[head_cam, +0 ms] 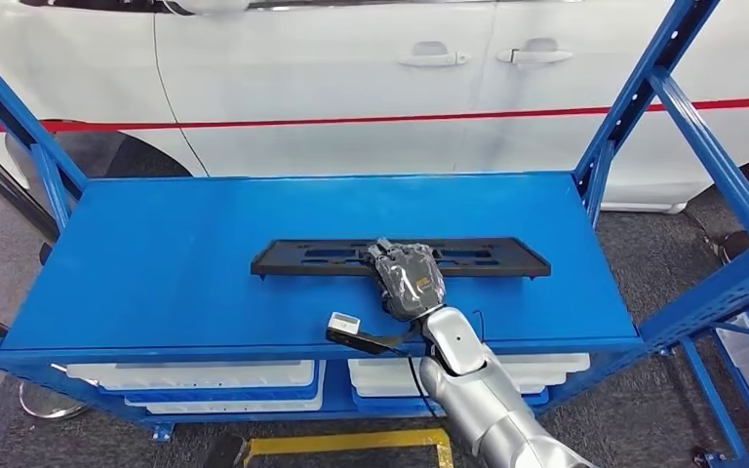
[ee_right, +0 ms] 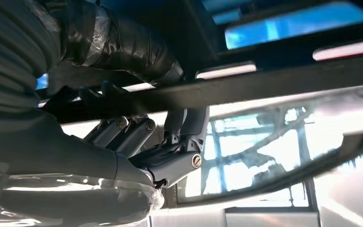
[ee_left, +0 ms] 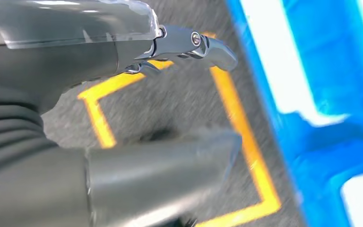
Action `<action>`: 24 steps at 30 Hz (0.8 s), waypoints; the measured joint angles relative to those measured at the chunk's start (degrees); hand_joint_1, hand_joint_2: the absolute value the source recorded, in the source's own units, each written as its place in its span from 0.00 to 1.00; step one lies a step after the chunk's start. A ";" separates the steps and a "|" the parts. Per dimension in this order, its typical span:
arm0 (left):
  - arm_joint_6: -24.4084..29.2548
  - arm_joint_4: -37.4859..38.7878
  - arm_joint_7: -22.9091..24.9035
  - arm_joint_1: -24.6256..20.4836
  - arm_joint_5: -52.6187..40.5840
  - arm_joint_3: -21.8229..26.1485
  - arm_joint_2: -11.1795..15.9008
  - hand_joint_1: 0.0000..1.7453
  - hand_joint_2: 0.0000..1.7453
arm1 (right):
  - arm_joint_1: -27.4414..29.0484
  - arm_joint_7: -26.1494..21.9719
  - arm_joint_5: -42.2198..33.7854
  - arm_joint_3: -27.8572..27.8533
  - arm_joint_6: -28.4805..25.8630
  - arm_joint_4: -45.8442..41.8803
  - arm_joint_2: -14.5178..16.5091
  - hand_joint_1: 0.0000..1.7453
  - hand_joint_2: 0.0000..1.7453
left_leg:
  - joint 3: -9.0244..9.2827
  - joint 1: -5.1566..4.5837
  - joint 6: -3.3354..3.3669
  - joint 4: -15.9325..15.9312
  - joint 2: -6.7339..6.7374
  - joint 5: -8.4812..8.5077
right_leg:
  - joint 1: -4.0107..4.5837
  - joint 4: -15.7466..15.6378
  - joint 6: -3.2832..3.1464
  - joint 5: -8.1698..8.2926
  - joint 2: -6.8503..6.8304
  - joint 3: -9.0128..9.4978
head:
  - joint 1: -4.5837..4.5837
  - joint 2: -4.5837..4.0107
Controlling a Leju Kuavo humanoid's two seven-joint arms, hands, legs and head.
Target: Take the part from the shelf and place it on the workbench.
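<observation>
The part (head_cam: 302, 257) is a long, flat black slotted frame lying across the middle of the blue shelf (head_cam: 156, 263). My right hand (head_cam: 408, 278) reaches in from the shelf's front edge and lies over the part's middle. In the right wrist view the fingers (ee_right: 179, 142) curl around one side of the part's black bar (ee_right: 274, 82) and the thumb lies on the other side, so the hand grips it. My left hand (ee_left: 75, 56) hangs over the floor with its fingers (ee_left: 203, 45) apart and nothing in it.
A white car (head_cam: 351, 88) with a red stripe stands close behind the shelf. Blue uprights (head_cam: 634, 107) flank the shelf at both ends. White bins (head_cam: 195, 375) sit on the level below. Yellow tape (head_cam: 351, 444) marks the grey floor in front.
</observation>
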 joint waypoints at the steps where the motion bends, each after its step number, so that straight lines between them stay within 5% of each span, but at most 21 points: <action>1: 0.56 0.00 -0.53 -0.08 -0.05 0.00 -0.10 0.00 1.00 | 0.22 -0.34 -0.59 -0.25 0.02 -0.69 -0.25 1.00 1.00 | 0.02 -0.09 0.17 -0.05 0.06 0.04 | -0.05 3.60 0.15 -1.89 -0.02 -1.70 | 0.01 0.00; 3: 1.02 0.00 -0.99 -0.08 -0.17 0.00 -0.22 0.00 0.50 | 0.84 -0.64 -1.17 -0.63 0.03 -1.62 -0.71 1.00 1.00 | -0.04 -0.14 0.32 0.09 0.10 -0.04 | -0.19 10.40 0.43 -4.44 -0.03 -5.12 | 0.01 0.00; 5: 1.18 0.00 -1.50 0.06 -0.31 -0.01 -0.31 0.00 0.50 | 1.45 -1.13 -1.98 -0.83 0.02 -2.50 -1.02 1.00 1.00 | -0.02 -0.15 0.30 0.38 0.04 -0.28 | -0.35 10.52 0.60 -2.94 -0.06 -5.51 | 0.01 -0.01; 7: 1.09 0.00 -1.80 0.10 -0.43 -0.04 -0.47 0.00 1.00 | 1.65 -2.52 -4.30 -0.99 0.17 -3.88 -1.11 1.00 1.00 | -0.01 -0.11 0.00 1.01 -0.08 -0.78 | -0.56 3.50 0.55 1.06 -0.15 -2.38 | 0.01 -0.01; 9: 0.28 0.00 -1.18 0.04 -0.18 -0.08 -0.55 0.00 1.00 | 1.60 -4.81 -10.40 -0.93 1.58 -6.57 -1.08 1.00 1.00 | -0.30 -0.31 -0.60 1.86 -0.17 -1.36 | -0.50 -2.12 0.18 3.12 -0.12 0.19 | -0.01 0.00; 14: -3.00 0.00 0.28 0.44 1.70 0.08 -0.15 0.00 1.00 | 0.39 -4.81 -23.91 2.27 9.92 -18.92 -0.96 1.00 1.00 | -1.09 -0.27 -2.05 3.44 -0.10 -2.79 | -0.47 -3.27 -1.54 3.30 0.10 0.45 | -0.03 0.00; 17: -4.27 0.00 -0.01 0.76 2.36 0.22 -0.01 0.00 1.00 | -0.19 -4.12 -26.17 5.99 12.55 -24.48 -0.81 1.00 1.00 | -5.32 -0.03 -2.90 12.75 -0.08 -7.76 | -0.53 -3.53 -2.24 3.31 -0.09 0.61 | -0.04 -0.01; 19: -4.79 0.00 -0.42 1.15 2.62 0.36 0.01 0.00 1.00 | 0.04 -3.65 -28.16 8.53 13.19 -26.91 -0.81 1.00 1.00 | -8.09 0.02 -3.11 18.19 -0.08 -9.30 | -0.41 -3.52 -2.35 3.24 -0.15 0.62 | -0.04 -0.01; 21: -5.12 0.00 -0.71 1.46 2.71 0.48 0.01 0.00 1.00 | 0.27 -3.55 -30.26 10.02 13.49 -28.43 -0.85 1.00 1.00 | -7.13 -0.01 -2.85 15.60 -0.08 -6.69 | -0.29 -3.51 -2.35 3.19 -0.13 0.71 | -0.04 0.01; 24: -5.42 0.00 -1.04 1.52 2.73 0.57 0.06 0.00 1.00 | 0.27 -3.82 -32.35 11.19 13.58 -30.49 -0.90 1.00 1.00 | -1.72 -0.32 -1.78 4.17 -0.08 -1.69 | -0.16 -3.58 -2.06 3.14 -0.10 0.93 | -0.03 0.00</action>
